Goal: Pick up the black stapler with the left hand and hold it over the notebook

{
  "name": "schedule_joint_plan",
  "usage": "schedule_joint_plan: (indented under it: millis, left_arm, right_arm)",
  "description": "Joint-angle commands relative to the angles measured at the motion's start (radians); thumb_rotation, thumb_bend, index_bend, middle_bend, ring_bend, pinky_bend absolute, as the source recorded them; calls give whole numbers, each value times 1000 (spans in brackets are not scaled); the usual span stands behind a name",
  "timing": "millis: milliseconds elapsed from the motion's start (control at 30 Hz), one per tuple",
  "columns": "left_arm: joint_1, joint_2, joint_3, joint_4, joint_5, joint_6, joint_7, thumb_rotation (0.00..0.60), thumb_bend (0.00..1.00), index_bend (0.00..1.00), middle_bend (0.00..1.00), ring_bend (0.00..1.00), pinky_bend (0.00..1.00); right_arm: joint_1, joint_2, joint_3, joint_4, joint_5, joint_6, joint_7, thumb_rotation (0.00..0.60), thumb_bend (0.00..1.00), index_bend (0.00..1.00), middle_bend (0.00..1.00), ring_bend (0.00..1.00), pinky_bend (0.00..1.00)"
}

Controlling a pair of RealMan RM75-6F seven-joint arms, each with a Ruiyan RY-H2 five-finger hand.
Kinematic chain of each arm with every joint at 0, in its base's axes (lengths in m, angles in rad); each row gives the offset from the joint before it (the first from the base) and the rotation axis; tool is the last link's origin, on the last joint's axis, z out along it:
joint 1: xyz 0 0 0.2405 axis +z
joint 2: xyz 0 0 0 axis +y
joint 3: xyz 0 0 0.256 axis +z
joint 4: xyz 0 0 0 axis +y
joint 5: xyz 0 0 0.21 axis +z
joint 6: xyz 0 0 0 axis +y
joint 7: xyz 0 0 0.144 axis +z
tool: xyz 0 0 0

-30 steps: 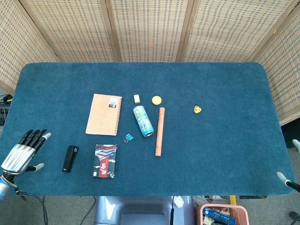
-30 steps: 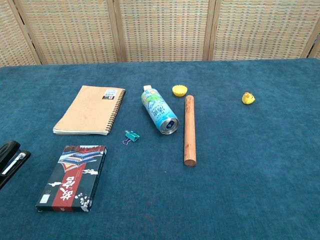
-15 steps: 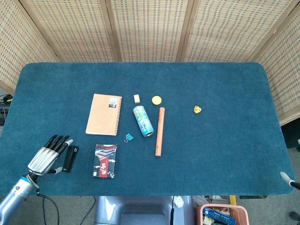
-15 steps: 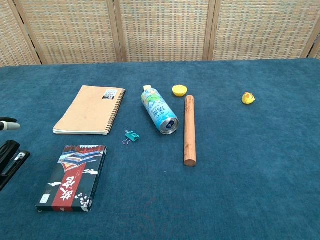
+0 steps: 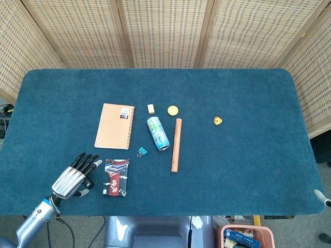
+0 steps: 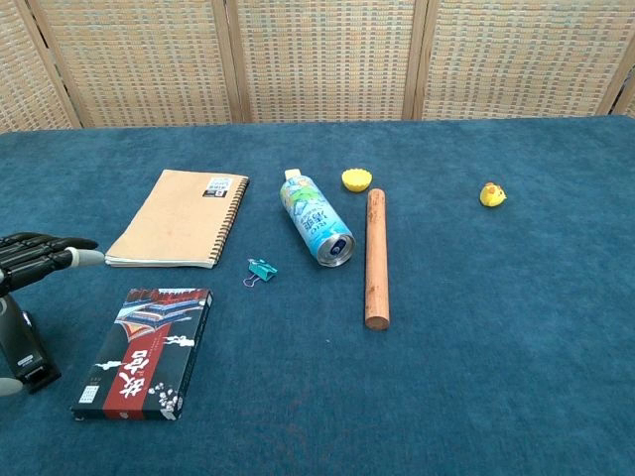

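Observation:
The black stapler [image 6: 25,349] lies at the table's front left, its near end showing in the chest view. In the head view my left hand [image 5: 75,176] covers it almost wholly. The hand hovers over the stapler with its fingers [image 6: 42,254] stretched out and apart; I see no grip on it. The tan spiral notebook [image 5: 115,126] [image 6: 179,218] lies flat farther back, apart from the hand. Of my right hand [image 5: 322,197] only a pale tip shows at the table's front right corner.
A black-and-red box [image 5: 116,177] [image 6: 144,352] lies just right of the left hand. Farther right are a teal binder clip [image 6: 261,269], a lying can [image 6: 317,220], a wooden rod [image 6: 376,258], a yellow cap [image 6: 356,178] and a small yellow toy [image 6: 491,194].
My left hand has travelled right from the table's left edge and now sits over the stapler. The stapler's outline in the chest view has changed. The right hand's tip slid slightly outward.

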Motion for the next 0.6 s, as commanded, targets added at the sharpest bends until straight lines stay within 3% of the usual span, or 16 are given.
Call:
schedule_joint_plan:
  millis: [33, 333, 500, 600]
  left_arm:
    - [-19, 15, 1, -59, -5, -28, 47, 600, 0, 0, 0, 0, 0]
    - [-117, 238, 32, -174, -16, -184, 86, 600, 0, 0, 0, 0, 0]
    - [-163, 252, 30, -133, 4, -219, 88, 600, 20, 17, 0, 0, 8]
    - [-188, 220, 33, -72, 31, -215, 50, 600, 35, 136, 36, 18, 106]
  right_arm:
    - [0, -1, 1, 0, 2, -1, -2, 600, 0, 0, 0, 0, 0]
    - [-1, -3, 1, 0, 10, -7, -11, 600, 0, 0, 0, 0, 0]
    - [3, -6, 0, -7, 6, -11, -30, 600, 0, 0, 0, 0, 0]
    - [6, -8, 0, -10, 8, -17, -43, 600, 0, 0, 0, 0, 0]
